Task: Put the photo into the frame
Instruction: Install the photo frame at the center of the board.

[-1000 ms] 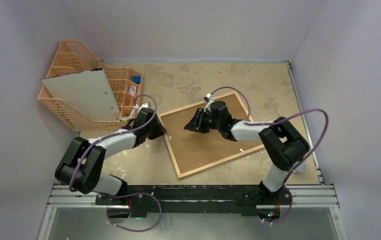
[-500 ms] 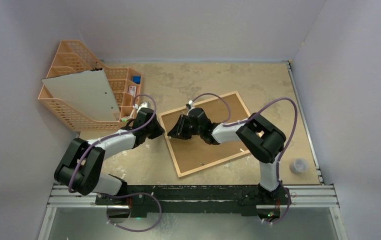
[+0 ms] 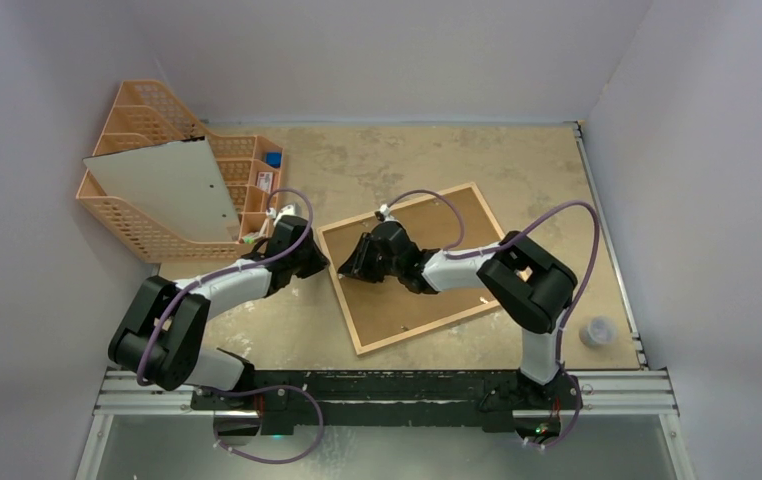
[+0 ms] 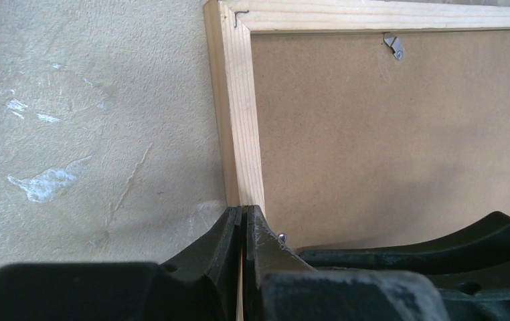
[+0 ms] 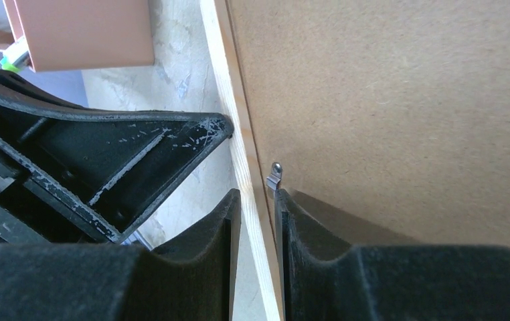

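The frame (image 3: 417, 331) lies back-up on the table, its thin light-wood edging around a brown hardboard panel (image 3: 412, 295). The photo is not in view. My left gripper (image 3: 326, 263) is shut, its tips (image 4: 242, 210) resting on the frame's left edging (image 4: 239, 120). My right gripper (image 3: 350, 270) is just beside it, over the same edge. In the right wrist view it (image 5: 257, 194) is slightly open and straddles the edging (image 5: 229, 100), right finger next to a small metal tab (image 5: 274, 175).
An orange mesh organizer (image 3: 137, 235) stands at the back left with a pale grey sheet (image 3: 172, 185) leaning on it. A small grey cup (image 3: 595, 330) sits near the right front edge. Another metal tab (image 4: 392, 44) is on the frame's far edge.
My right gripper has moved left across the hardboard panel to the frame's left edge, close to my left gripper. The left arm and the frame have stayed put.
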Robot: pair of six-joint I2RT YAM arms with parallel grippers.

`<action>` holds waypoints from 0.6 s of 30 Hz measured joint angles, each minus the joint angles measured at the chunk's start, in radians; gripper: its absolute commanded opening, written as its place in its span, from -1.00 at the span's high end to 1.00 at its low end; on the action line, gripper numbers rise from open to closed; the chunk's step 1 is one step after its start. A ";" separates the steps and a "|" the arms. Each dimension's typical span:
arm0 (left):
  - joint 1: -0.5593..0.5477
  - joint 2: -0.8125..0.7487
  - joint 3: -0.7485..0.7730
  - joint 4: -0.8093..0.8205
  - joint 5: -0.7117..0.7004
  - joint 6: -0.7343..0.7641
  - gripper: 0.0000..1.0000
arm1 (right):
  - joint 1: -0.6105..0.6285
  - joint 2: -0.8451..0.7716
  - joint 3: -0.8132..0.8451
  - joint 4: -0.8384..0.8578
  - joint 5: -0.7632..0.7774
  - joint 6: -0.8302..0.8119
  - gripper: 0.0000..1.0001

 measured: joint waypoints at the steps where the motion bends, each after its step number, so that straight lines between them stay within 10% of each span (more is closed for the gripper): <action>1: 0.000 0.000 0.000 0.000 0.000 0.000 1.00 | 0.000 -0.006 -0.002 -0.006 0.008 0.002 0.44; 18: 0.000 -0.002 -0.013 0.024 0.011 0.001 1.00 | 0.002 0.032 -0.005 0.051 -0.034 0.039 0.44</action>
